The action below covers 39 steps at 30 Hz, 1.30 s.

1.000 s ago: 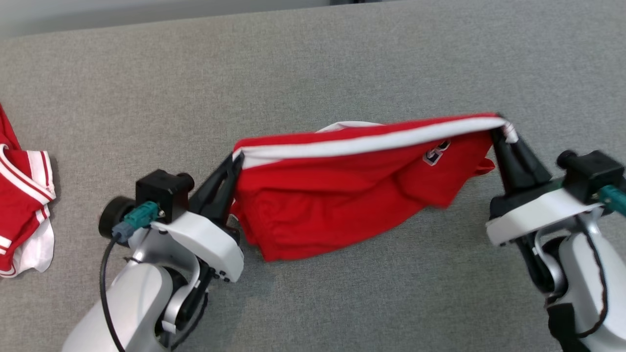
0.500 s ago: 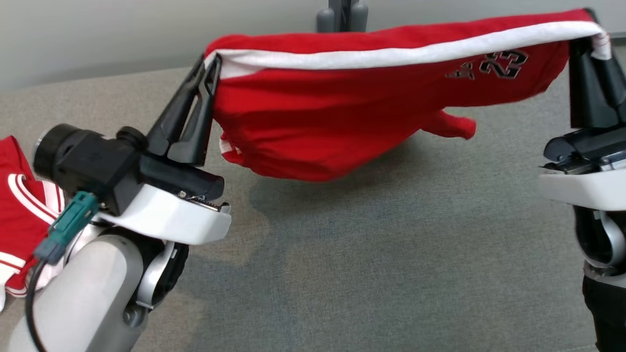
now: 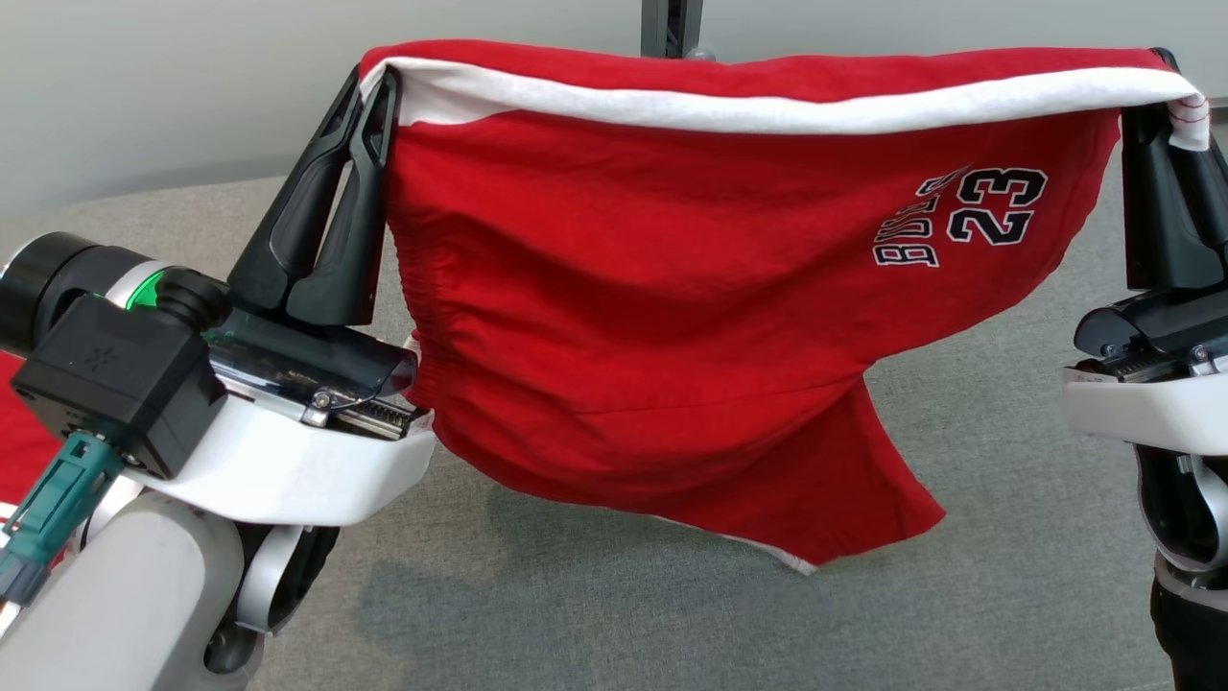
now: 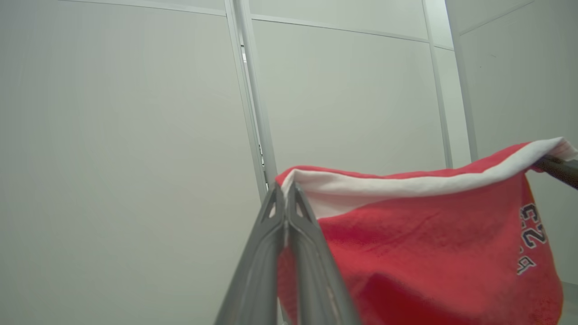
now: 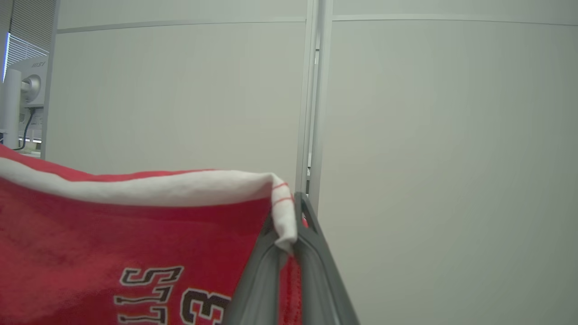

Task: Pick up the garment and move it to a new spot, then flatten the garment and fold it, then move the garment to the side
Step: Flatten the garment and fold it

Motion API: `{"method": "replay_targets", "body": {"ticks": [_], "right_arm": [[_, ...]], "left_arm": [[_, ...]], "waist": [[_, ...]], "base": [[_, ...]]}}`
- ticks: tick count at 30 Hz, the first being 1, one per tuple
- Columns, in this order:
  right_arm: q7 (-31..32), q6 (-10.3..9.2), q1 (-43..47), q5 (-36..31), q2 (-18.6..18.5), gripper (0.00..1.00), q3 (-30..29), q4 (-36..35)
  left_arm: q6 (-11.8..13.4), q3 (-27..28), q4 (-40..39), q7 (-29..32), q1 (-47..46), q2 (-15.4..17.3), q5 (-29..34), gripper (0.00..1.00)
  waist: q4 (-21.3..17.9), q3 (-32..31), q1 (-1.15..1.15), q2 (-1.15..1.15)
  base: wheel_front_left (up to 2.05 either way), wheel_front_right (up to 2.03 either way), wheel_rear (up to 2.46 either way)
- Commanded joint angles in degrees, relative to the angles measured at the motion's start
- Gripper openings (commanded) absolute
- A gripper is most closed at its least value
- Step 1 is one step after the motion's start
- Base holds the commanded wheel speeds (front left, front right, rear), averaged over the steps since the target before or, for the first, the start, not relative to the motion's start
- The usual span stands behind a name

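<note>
Quick rundown going left to right: at the far left edge there's a bit of another red garment [image 3: 14,461] lying on the grey surface [image 3: 614,624]. It's mostly hidden behind the left arm, so ignore that one. Then the left gripper [image 3: 374,82] is raised high with its fingers pinched tight on the left end of the white side stripe. Its own wrist view shows the two fingers pressed together with the cloth caught right at the tips. The garment [image 3: 672,317], red shorts with a "23" printed near the right side, hangs stretched between the two arms, with the side stripe pulled into a fairly straight line up top. The body droops down in the middle, and the lowest corner dangles close to the surface. I honestly can't tell if that corner is touching or just clear of it. Over on the right, the right gripper [image 3: 1168,59] is clamped shut on the other end of the side stripe, with a little white flap folded over its tips. So I'd say the pick-up is done and we're somewhere in the carry. Setting it down in the new spot, flattening, folding and moving it aside all look not yet done.
</note>
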Motion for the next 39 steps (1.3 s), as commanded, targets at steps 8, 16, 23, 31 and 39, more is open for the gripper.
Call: {"method": "replay_targets", "body": {"ticks": [8, 16, 23, 31, 39], "right_arm": [[0.77, -0.03, -7.15, 4.92, -2.7, 0.0, 0.81, 6.99], [-1.91, -0.02, -26.57, 7.99, -6.44, 0.0, 3.72, 19.69], [-6.03, -0.02, -43.02, 8.91, -6.29, 0.0, 7.62, 32.54], [-12.11, -0.03, -57.03, 10.15, -3.84, 0.0, 12.13, 50.33], [-13.58, -0.03, -52.83, 14.48, -2.2, 0.0, 20.26, 59.24]], "left_arm": [[-3.32, -0.22, 4.29, -0.03, -6.35, -0.43, -1.38, 0.0], [-11.45, -0.29, 21.15, -3.4, -26.6, -5.77, -2.97, 0.0], [-15.42, 0.6, 38.34, -8.29, -40.39, -10.59, -3.81, 0.0], [-18.39, 1.1, 58.89, -13.55, -51.13, -14.68, -4.15, 0.0], [-21.51, 1.28, 70.96, -16.08, -45.73, -17.93, -5.82, 0.0]], "waist": [[0.44, 6.05, 0.0, 0.0], [2.69, 16.56, 0.0, 0.0], [3.79, 20.58, 0.0, 0.0], [4.01, 21.24, 0.0, 0.0], [3.77, 21.71, 0.0, 0.0]], "base": [[0.0, 0.0, 0.0], [0.0, 0.0, 0.0], [0.0, 0.0, 0.0], [0.0, 0.0, 0.0], [0.0, 0.0, 0.0]]}}
